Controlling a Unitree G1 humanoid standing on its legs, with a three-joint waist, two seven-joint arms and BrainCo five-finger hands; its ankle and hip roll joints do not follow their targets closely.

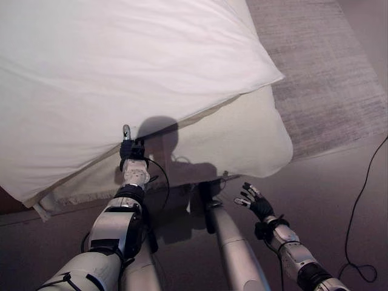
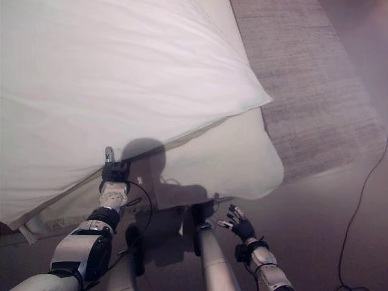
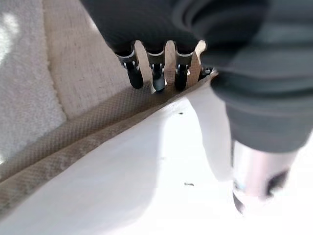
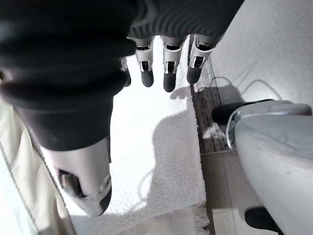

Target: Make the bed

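Reaching under the white cotton duvet's edge [image 1: 182,118], the left hand [image 1: 131,148] is about to pinch it; the right hand [image 1: 254,200] hangs open, empty, beside the bed.

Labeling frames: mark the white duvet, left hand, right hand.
white duvet [image 1: 121,66], left eye view, broad top surface.
left hand [image 1: 131,149], left eye view, dark cover at the duvet's edge.
right hand [image 1: 259,205], left eye view, palm.

Stood on a dark floor [image 1: 339,182] beside a grey rug [image 1: 321,73]: a bed [image 1: 254,139] with a cream cover, a white duvet [image 1: 109,66] spread over most of it, one corner left bare.
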